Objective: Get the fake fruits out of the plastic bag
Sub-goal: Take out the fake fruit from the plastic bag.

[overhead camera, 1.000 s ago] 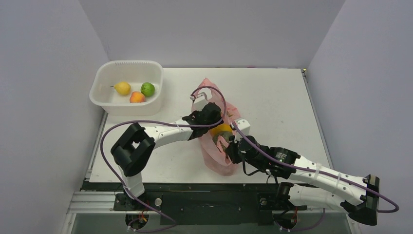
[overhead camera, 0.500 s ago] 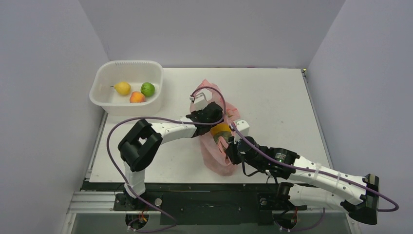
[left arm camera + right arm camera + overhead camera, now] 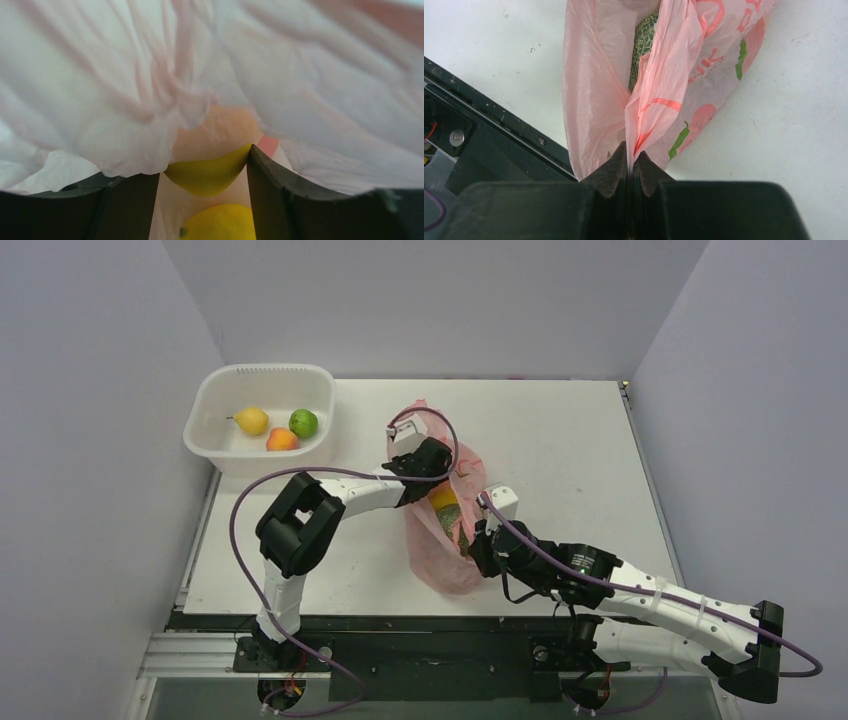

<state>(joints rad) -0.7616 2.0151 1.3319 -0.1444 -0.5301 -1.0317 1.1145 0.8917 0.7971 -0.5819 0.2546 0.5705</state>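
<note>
The pink plastic bag [image 3: 440, 545] lies mid-table. My left gripper [image 3: 432, 480] reaches into its mouth. In the left wrist view, under the bag film [image 3: 150, 90], the gripper [image 3: 204, 170] has a yellow fruit [image 3: 207, 177] filling the gap between its fingers, and a second yellow fruit [image 3: 220, 222] lies closer to the camera. My right gripper [image 3: 478, 538] is shut on a fold of the bag [image 3: 659, 95] and holds it up; it shows in the right wrist view [image 3: 630, 157]. A dark green netted fruit [image 3: 642, 42] shows inside the bag [image 3: 456, 522].
A white basin [image 3: 215, 455] stands at the back left with a yellow [image 3: 251, 421], a lime-green [image 3: 303, 423] and an orange fruit [image 3: 283, 440] in it. The table's near edge and black frame [image 3: 499, 130] lie just in front of the bag.
My left gripper has gone lower into the bag, and the yellow-orange fruit has moved with it. The bag has shifted slightly to the left; my right gripper has barely moved.
</note>
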